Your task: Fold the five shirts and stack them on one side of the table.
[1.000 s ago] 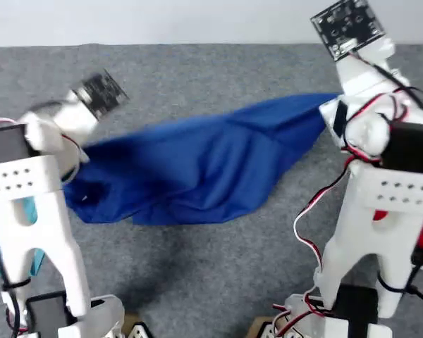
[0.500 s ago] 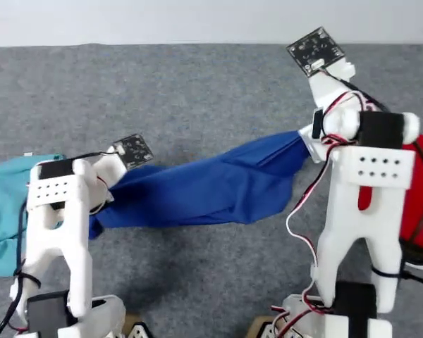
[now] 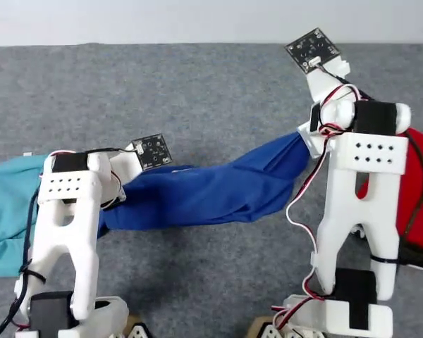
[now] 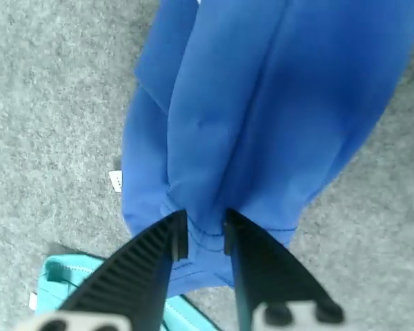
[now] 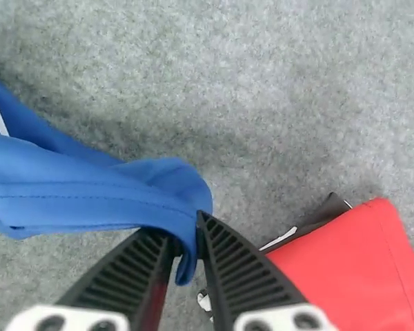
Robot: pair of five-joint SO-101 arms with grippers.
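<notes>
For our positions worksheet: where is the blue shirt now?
In the high view the blue shirt stretches across the middle of the table, with the left gripper part open over one end near the teal shirt and the other end held by the right gripper beside the red shirt.

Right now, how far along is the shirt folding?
Done: nothing I can confirm as folded or stacked. In hand: the blue shirt hangs bunched between the arms, with the fingers of the left gripper part open over one end and those of the right gripper shut on the other. Left: folding it, then the teal shirt and red shirt at opposite table edges, then stacking.
</notes>
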